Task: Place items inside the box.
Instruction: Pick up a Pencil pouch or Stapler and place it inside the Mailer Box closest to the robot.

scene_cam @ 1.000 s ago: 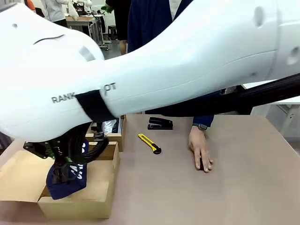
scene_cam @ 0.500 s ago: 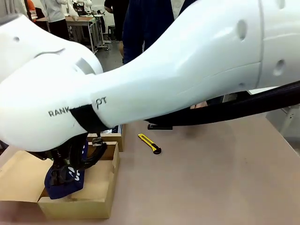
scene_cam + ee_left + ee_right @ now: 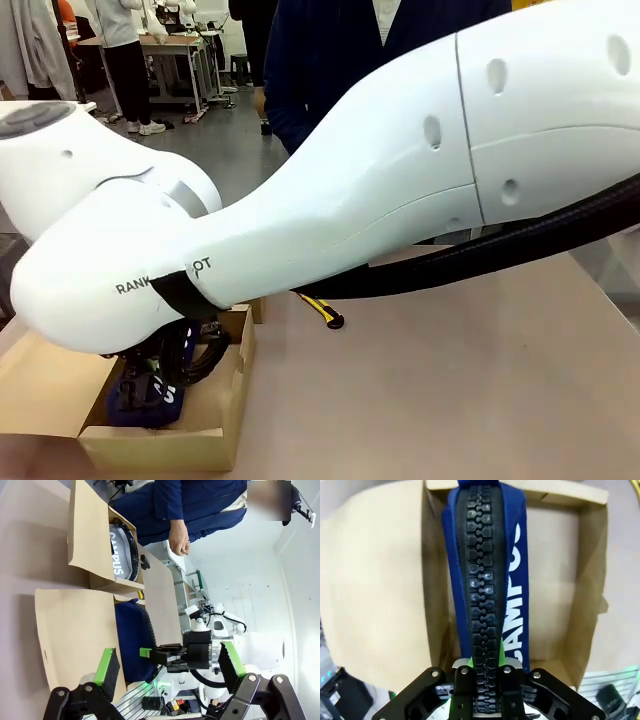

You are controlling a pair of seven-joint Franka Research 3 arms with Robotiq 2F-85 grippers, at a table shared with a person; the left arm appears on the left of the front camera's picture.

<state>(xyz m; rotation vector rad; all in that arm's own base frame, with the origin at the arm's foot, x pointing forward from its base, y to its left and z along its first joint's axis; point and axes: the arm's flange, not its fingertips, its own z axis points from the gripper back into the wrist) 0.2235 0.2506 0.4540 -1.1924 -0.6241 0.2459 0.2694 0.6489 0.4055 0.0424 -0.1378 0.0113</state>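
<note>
Navy cloth ran down the middle of the right wrist view. It was the navy pouch, and the right jaws were shut tight on its black zip. A moment before, the pouch hung over the near edge of the box. Then the right arm went lower, and now the pouch sat down inside the box, at the near left of the surface. We think its bottom touched the box floor, but we could not be sure. The person's hand that had lain flat on the surface was gone too.

The yellow knife lay to the right of the box, half hidden under the arm. The left jaws stood wide with nothing between them, back from the box. From there we saw a grey pouch lying in a second box on the far side of the first. We judged the navy pouch was nearly placed, and letting go was the step left. The knife waited outside.
</note>
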